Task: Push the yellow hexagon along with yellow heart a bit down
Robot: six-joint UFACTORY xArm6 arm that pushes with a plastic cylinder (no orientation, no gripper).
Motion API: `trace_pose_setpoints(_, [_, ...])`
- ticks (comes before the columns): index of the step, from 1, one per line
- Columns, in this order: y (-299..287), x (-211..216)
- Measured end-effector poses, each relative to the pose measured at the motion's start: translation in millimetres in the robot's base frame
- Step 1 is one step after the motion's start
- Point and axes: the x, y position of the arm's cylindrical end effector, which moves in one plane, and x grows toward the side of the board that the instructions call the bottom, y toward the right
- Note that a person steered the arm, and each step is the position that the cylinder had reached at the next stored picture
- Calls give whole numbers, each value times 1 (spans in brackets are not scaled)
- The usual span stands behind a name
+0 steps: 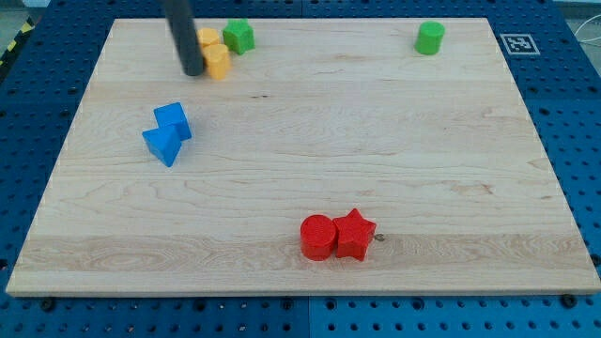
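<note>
Two yellow blocks sit near the view's top left of the wooden board (310, 141). One yellow block (218, 61) lies lower and right; the other yellow block (207, 39) lies above it, touching it and partly hidden by the rod. I cannot tell which is the hexagon and which the heart. My tip (192, 70) rests on the board just left of the lower yellow block, touching or nearly touching it.
A green block (238, 36) touches the yellow pair on its right. A green cylinder (430, 38) stands at the top right. Two blue blocks (173, 120) (162, 144) lie at the left. A red cylinder (317, 237) and red star (355, 234) sit near the bottom.
</note>
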Motion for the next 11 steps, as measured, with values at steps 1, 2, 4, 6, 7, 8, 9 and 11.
trace_pose_setpoints(1, [-2, 3])
trace_pose_setpoints(2, [-47, 0])
trace_pose_setpoints(4, [-59, -61])
trace_pose_setpoints(6, [-10, -60])
trace_pose_setpoints(7, [6, -53])
trace_pose_setpoints(8, [18, -37])
trace_pose_setpoints(9, [34, -14])
trace_pose_setpoints(11, [55, 37])
